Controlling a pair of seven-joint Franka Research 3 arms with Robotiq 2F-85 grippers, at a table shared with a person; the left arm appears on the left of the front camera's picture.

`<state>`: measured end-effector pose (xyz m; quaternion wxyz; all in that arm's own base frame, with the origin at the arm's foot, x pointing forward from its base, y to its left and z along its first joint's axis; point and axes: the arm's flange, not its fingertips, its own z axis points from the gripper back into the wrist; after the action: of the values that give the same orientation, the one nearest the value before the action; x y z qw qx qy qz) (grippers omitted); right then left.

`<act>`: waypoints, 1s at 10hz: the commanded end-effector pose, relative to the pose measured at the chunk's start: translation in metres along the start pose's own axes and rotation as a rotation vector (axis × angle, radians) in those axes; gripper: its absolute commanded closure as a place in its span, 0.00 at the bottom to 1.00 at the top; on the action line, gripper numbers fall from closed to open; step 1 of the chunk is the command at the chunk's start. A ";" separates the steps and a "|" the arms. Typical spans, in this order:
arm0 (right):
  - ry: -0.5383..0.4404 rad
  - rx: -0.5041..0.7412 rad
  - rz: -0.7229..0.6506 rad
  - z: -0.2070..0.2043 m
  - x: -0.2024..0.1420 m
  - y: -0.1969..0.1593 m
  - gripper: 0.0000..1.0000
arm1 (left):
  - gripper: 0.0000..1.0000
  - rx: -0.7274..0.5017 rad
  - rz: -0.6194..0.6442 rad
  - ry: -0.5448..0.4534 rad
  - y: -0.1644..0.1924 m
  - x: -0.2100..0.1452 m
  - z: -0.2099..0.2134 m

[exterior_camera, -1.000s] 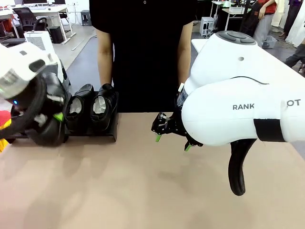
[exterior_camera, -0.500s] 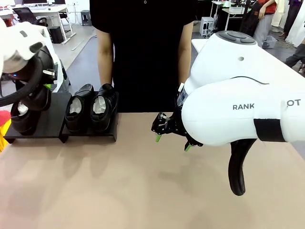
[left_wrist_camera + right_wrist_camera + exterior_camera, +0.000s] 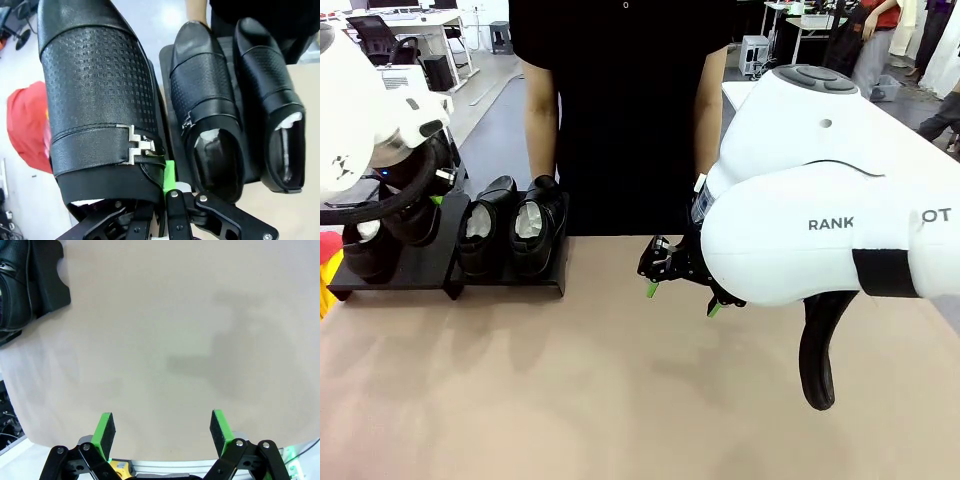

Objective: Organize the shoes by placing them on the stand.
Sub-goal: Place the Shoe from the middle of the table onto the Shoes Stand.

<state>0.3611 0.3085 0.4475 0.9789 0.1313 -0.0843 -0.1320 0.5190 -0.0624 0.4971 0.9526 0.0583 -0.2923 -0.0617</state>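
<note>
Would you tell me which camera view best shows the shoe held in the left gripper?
The left wrist view: the held shoe fills the left part of the frame, showing its embossed leather and metal buckle. The front view shows that shoe mostly hidden behind the left arm. The right wrist view shows another shoe's edge.

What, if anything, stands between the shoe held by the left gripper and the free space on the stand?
Nothing visible does. The left gripper holds a shoe above the stand's left panel, between a placed shoe and the right pair.
</note>
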 end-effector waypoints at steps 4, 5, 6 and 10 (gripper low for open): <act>0.015 0.009 0.014 0.002 0.003 -0.001 0.00 | 1.00 -0.020 -0.003 0.024 -0.005 0.001 -0.027; 0.015 0.009 0.014 0.002 0.003 -0.001 0.00 | 1.00 -0.012 -0.004 0.041 -0.004 -0.001 -0.035; 0.015 0.009 0.014 0.002 0.003 -0.001 0.00 | 1.00 0.001 0.007 0.053 -0.002 -0.002 -0.042; 0.015 0.009 0.014 0.002 0.003 -0.001 0.00 | 1.00 -0.001 0.024 0.092 0.003 -0.007 -0.054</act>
<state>0.3611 0.3085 0.4474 0.9789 0.1312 -0.0842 -0.1320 0.5394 -0.0510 0.4423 0.9668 0.0492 -0.2450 -0.0533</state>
